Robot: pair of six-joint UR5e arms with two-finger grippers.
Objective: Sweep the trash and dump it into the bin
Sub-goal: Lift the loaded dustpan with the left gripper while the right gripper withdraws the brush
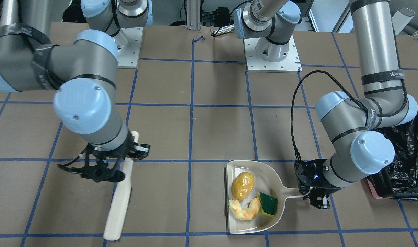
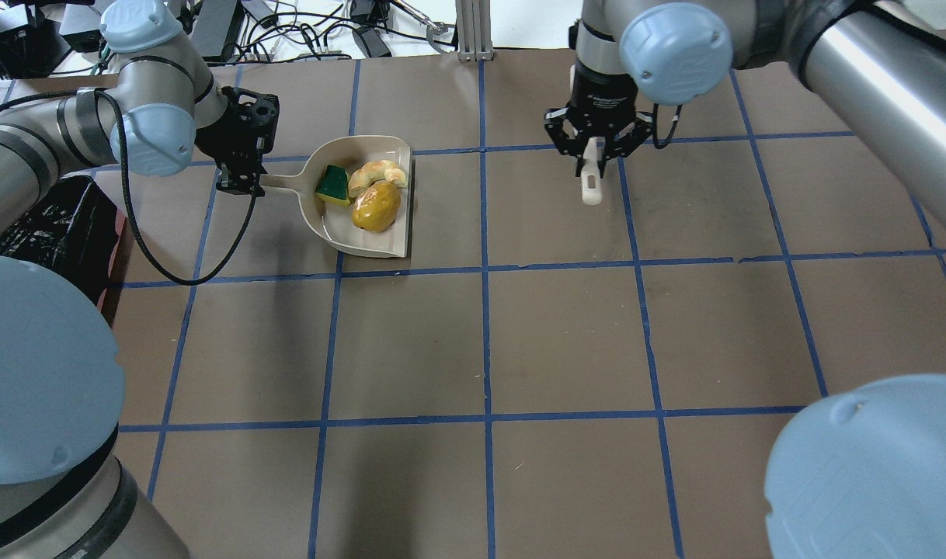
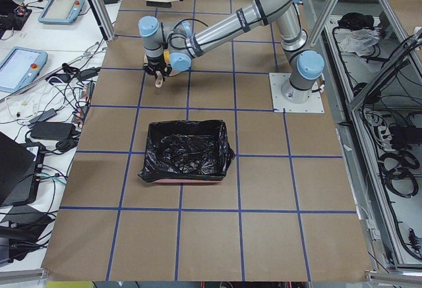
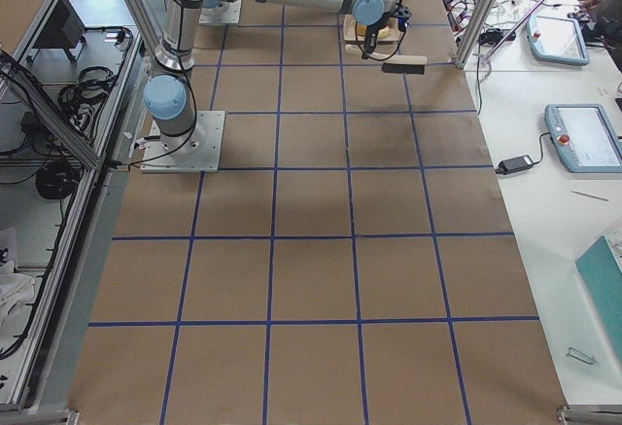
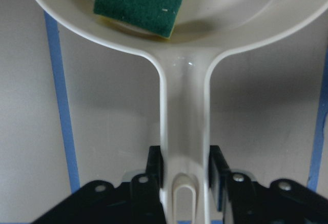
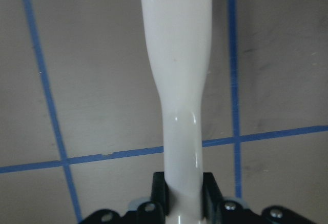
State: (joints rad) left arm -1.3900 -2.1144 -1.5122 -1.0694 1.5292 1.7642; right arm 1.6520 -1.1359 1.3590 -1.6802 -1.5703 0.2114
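The trash lies in a beige dustpan (image 1: pixel 236 224): a yellow-brown potato-like lump (image 1: pixel 242 185), a pale orange peel piece (image 1: pixel 245 210) and a green-and-yellow sponge wedge (image 1: pixel 268 204). The sponge also shows in the left wrist view (image 5: pixel 141 1). My left gripper (image 1: pixel 315 197) is shut on the dustpan's handle (image 5: pixel 184 126). The bin (image 1: pixel 409 164), lined with a black bag, stands just beside my left arm. My right gripper (image 2: pixel 592 159) is shut on the handle of a cream brush (image 1: pixel 121 195), well away from the dustpan.
The table is brown with a grid of blue tape lines (image 2: pixel 485 268). In the exterior left view the bin (image 3: pixel 186 151) stands mid-table, between that camera and the dustpan. Both arm bases (image 1: pixel 272 56) are bolted at the robot's edge.
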